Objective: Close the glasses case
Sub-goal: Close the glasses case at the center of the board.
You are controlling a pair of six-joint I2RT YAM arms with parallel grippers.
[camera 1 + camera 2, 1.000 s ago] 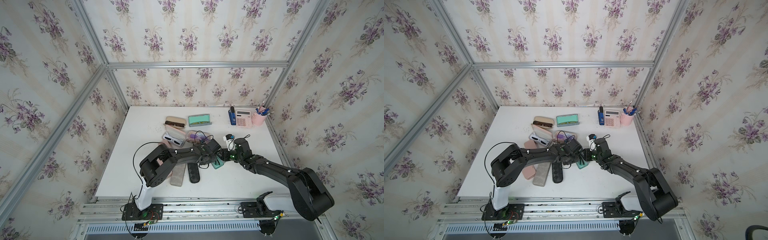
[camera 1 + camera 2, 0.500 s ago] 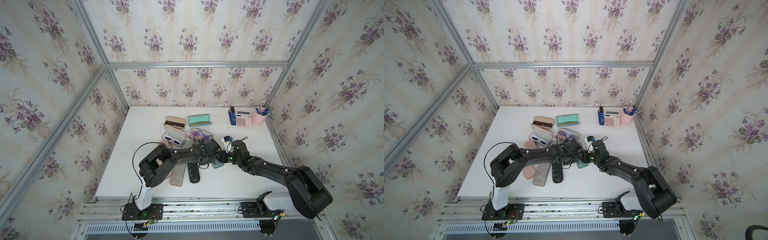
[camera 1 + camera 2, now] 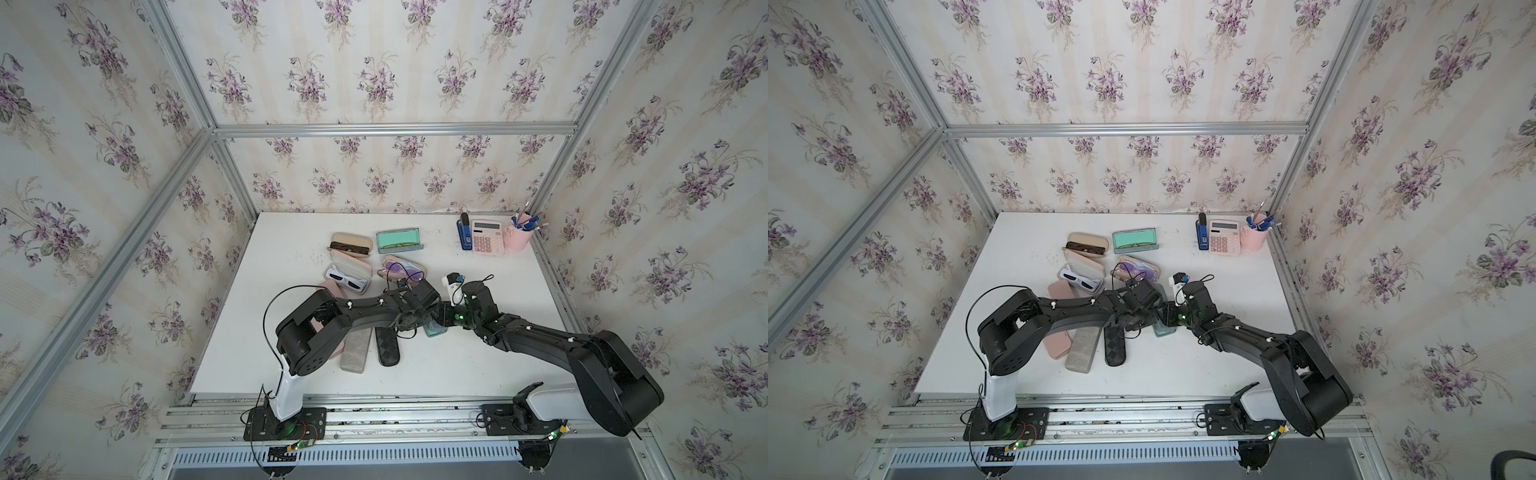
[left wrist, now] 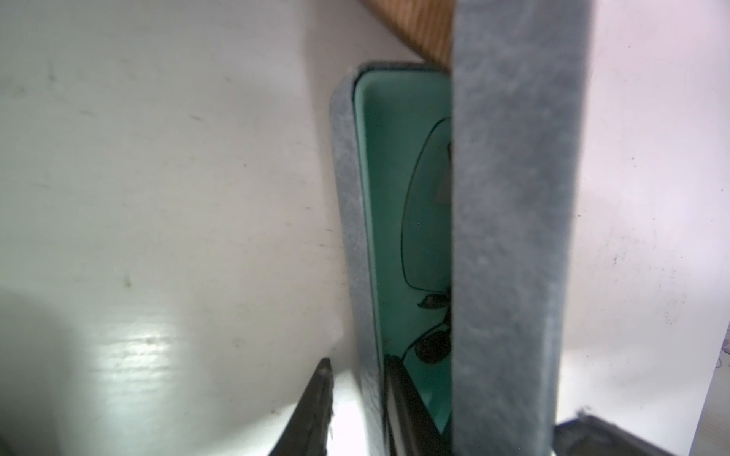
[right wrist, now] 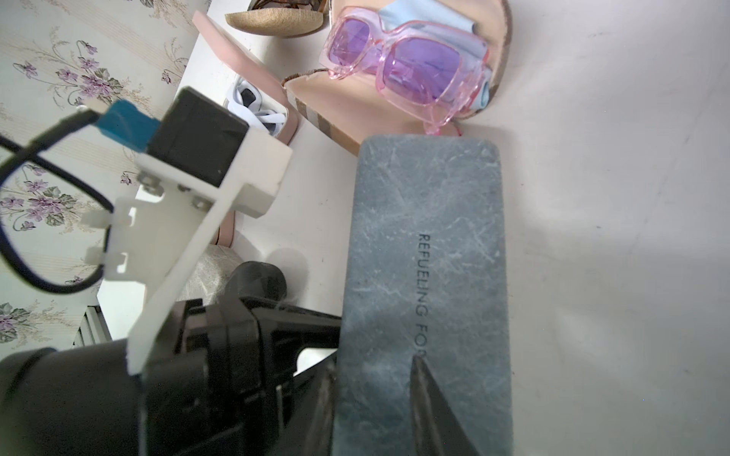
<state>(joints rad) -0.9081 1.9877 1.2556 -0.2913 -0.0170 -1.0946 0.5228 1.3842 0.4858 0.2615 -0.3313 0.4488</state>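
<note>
The grey felt-covered rectangular glasses case (image 5: 387, 256) carried dark printed capitals along its lid reading "REFUELING FO", the remaining letters hidden; the pink calculator (image 3: 486, 237) keys were too small to read

Your white desk (image 3: 291, 249) holds: tan case (image 3: 350, 243), teal case (image 3: 398, 241), pink case (image 3: 353, 265), purple-glasses case (image 3: 402, 268), all open; grey case (image 3: 356, 349), black case (image 3: 387, 347), shut; slate glasses case (image 5: 426, 256), ajar; stapler (image 3: 464, 232), calculator (image 3: 486, 237), pen cup (image 3: 517, 239)

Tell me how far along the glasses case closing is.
Done: glasses lie inside the grey case. In hand: left gripper straddles its base wall, right gripper grips the lid, which hangs partly over the base. Left: a gap shows the teal lining, so press the lid shut and release.
</note>
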